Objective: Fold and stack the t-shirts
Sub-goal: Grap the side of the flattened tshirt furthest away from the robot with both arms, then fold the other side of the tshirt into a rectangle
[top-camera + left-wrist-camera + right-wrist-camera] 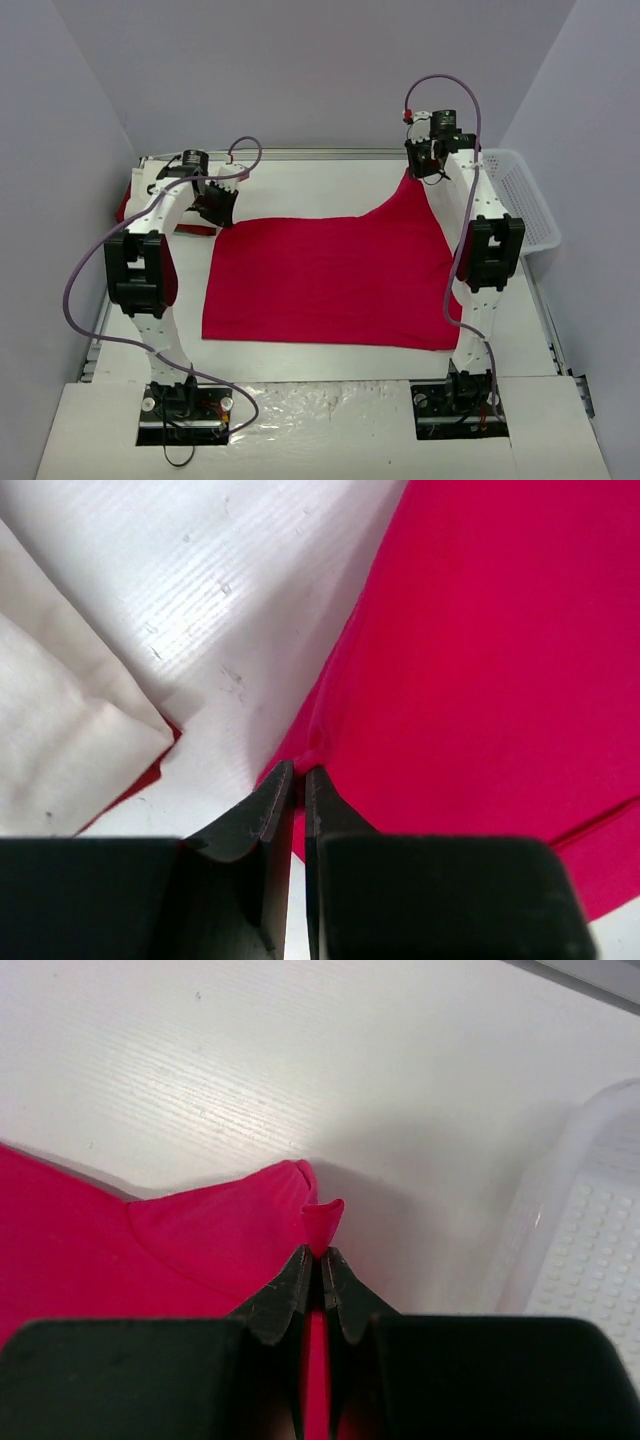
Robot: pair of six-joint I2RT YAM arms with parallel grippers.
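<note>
The red t-shirt (330,285) is laid flat across the middle of the table (330,180), with its near edge facing the arm bases; its far right corner is drawn up off the surface into a raised peak, while the rest of the cloth lies spread.

The right gripper (432,165) is positioned at that peak, near the far right of the table; its jaws are fully closed on a narrow fold of the red cloth, and in the right wrist view a small tip of fabric is seen protruding beyond the fingertips (300,1270). The white lattice basket (527,200) is located just to the right of this gripper, apart from the shirt.

The left gripper (215,208) is held low at the far left corner of the same shirt; its jaws are pressed together, and in the left wrist view a small pucker of the red edge is seen drawn into the tips.

A folded white t-shirt (60,750) is seen to the left of that gripper, lying on a red layer of which only a sliver is visible; it is not touched by either gripper.
</note>
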